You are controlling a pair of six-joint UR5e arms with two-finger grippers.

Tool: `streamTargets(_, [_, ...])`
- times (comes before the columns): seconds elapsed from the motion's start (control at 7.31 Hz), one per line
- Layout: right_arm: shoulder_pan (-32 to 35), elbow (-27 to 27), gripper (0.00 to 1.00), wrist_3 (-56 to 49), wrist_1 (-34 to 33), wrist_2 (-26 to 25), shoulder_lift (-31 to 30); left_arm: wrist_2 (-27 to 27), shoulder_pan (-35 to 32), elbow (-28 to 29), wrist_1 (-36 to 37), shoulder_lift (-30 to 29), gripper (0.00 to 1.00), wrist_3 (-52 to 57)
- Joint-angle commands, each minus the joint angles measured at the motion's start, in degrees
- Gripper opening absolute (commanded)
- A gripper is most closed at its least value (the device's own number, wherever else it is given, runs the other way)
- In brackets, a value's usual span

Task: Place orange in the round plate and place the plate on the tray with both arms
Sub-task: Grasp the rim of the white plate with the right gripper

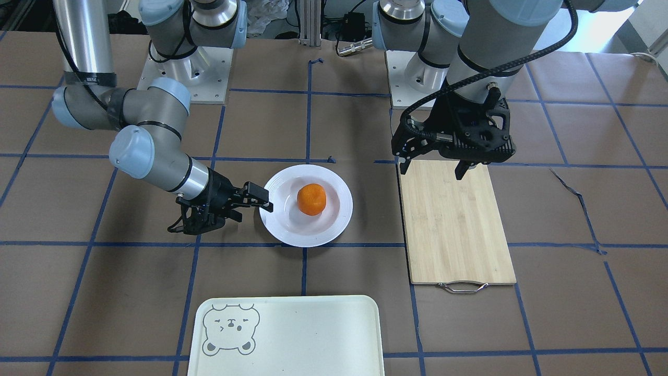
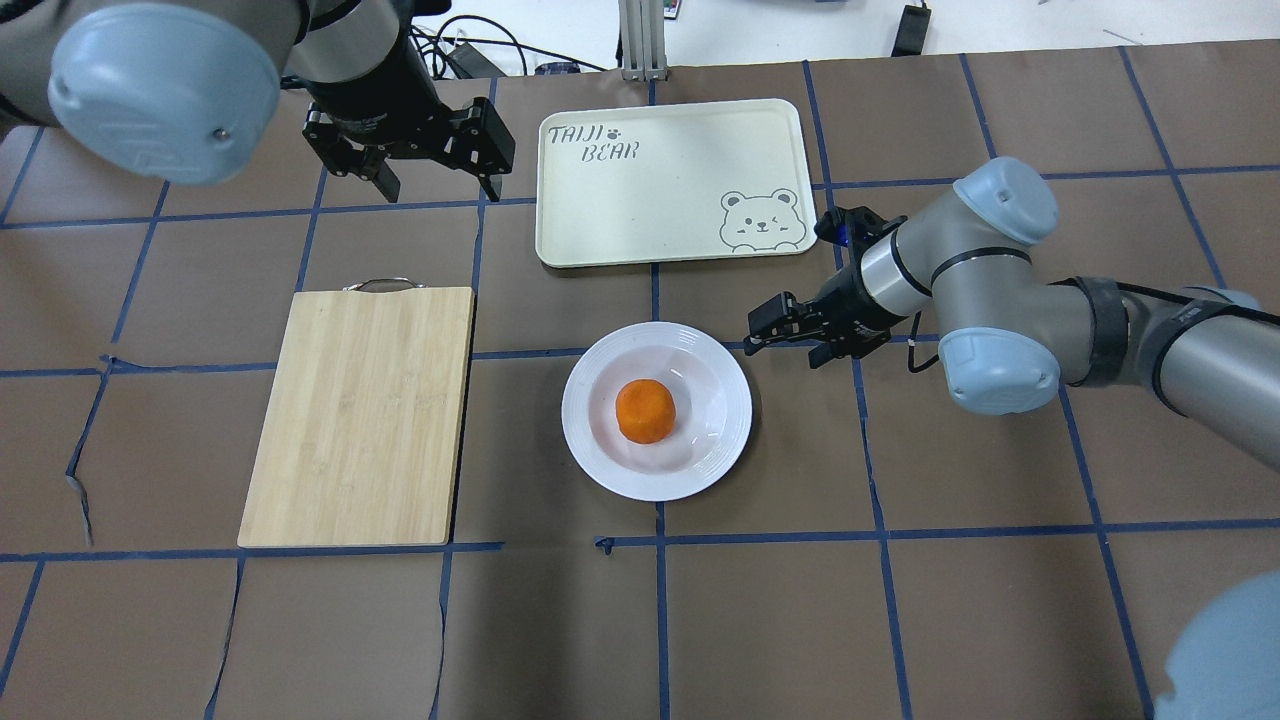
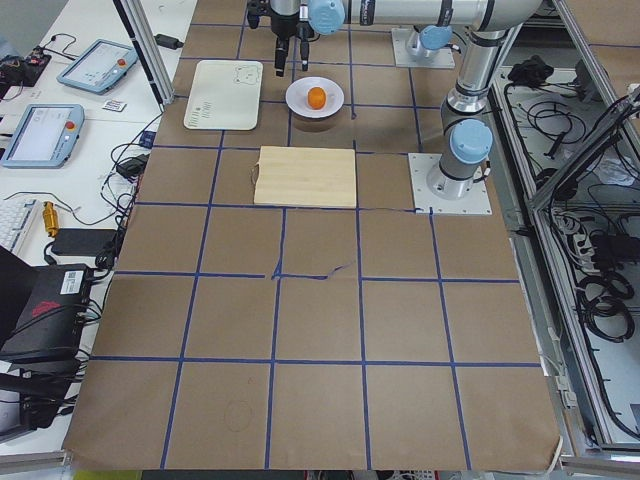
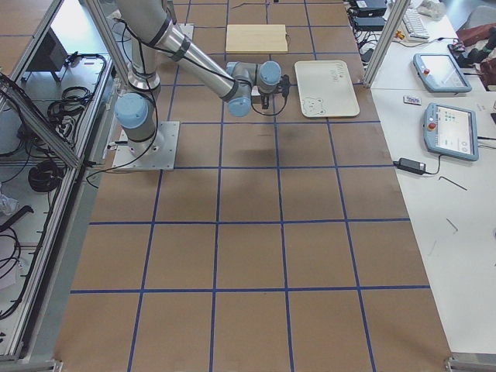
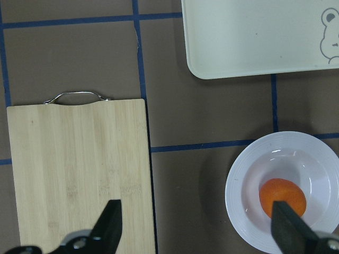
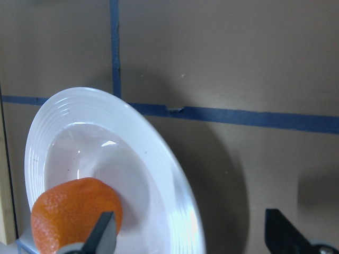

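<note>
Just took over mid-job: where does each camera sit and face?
Front-facing: across the table, facing the robot; left arm, right arm.
Overhead: behind the robot, looking forward and down; both, plus tray.
Exterior left: table's end, robot's left; left arm nearer.
Exterior right: opposite end; right arm nearer.
Left wrist: straight down on cutting board; left end effector below.
Right wrist: low, obliquely at round plate; right end effector below.
Both wrist views share the orange.

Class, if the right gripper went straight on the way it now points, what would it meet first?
Probably the rim of the round plate: the right gripper points at it from close by, though its height is unclear.
</note>
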Motion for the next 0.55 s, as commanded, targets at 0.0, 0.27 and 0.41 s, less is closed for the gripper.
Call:
streamTargets(0.0, [3.32,0.06,1.00,1.23,-3.43,0.34,1.69,0.27,0.50,0.13,-6.13,1.95,1.00,0.08])
streamTargets(0.27, [3.33,0.06,0.76,1.24,-5.47,0.26,3.36,0.01,0.59,-0.65,-6.19,2.31,1.00,0.43])
streamTargets(0.41, [3.33,0.06,0.61,1.24,-5.47,0.08,3.54,0.10,0.58,-0.74,-6.18,2.40,1.00,0.43])
